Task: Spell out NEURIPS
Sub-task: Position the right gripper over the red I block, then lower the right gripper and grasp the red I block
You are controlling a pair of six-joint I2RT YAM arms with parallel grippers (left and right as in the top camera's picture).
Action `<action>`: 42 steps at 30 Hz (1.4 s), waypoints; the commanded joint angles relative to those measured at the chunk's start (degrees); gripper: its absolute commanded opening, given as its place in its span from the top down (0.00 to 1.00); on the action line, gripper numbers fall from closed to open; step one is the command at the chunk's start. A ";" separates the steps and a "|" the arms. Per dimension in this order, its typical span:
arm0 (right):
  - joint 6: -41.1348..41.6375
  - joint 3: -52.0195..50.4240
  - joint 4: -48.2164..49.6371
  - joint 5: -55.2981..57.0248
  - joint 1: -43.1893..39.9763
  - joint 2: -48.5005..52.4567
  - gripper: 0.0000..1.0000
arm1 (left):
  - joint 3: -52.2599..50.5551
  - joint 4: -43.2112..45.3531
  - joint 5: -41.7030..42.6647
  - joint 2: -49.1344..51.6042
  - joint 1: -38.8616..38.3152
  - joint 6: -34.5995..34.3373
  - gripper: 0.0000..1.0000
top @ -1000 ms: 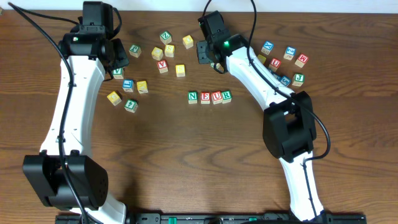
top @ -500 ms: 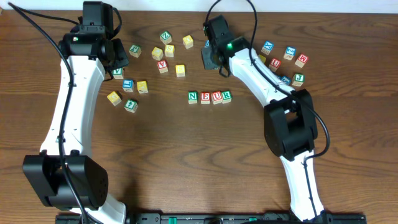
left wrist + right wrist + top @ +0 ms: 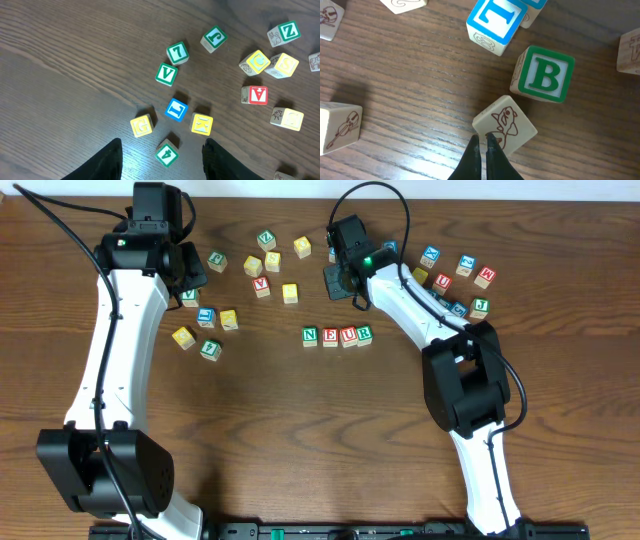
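Four lettered cubes are sitting side by side in a row near the middle of the table (image 3: 300,430): the green N cube (image 3: 310,336), the E cube (image 3: 330,336), the red U cube (image 3: 348,335) and the R cube (image 3: 364,335), each touching or just beside the next. The right gripper (image 3: 481,142) is hanging behind that row, well apart from it, with its fingers pressed together and pinching nothing. In the right wrist view its tips are meeting the near edge of a tilted picture cube (image 3: 506,125) that is showing a fish drawing. Just beyond that cube a green B cube (image 3: 543,75) is standing, and further back a blue-lettered cube (image 3: 495,22) is lying partly cut off by the top of the view. The left gripper (image 3: 162,167) is hovering over the loose cubes on the left side of the table with its fingers (image 3: 112,160) spread. A small green cube (image 3: 166,153) is showing in the gap between them, though the fingers are well above its level. A green V cube (image 3: 166,74) is lying further out from it.
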 commanded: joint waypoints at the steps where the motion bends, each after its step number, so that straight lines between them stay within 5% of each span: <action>1: -0.79 -0.92 0.24 -0.15 -0.20 0.52 0.99 | 0.50 -0.39 -0.72 -1.79 0.02 -0.33 0.50; 35: -1.05 1.40 -4.52 -6.58 2.86 0.15 0.98 | 0.50 -1.01 -0.72 -1.79 0.02 -0.31 0.50; 39: -4.11 4.00 -4.85 -6.67 2.16 -1.11 0.86 | 0.50 -0.98 -0.72 -1.79 0.04 -0.31 0.49; 42: -12.79 5.14 -4.79 -6.88 1.97 -1.27 0.62 | 0.50 -0.98 -0.72 -1.79 0.04 -0.31 0.49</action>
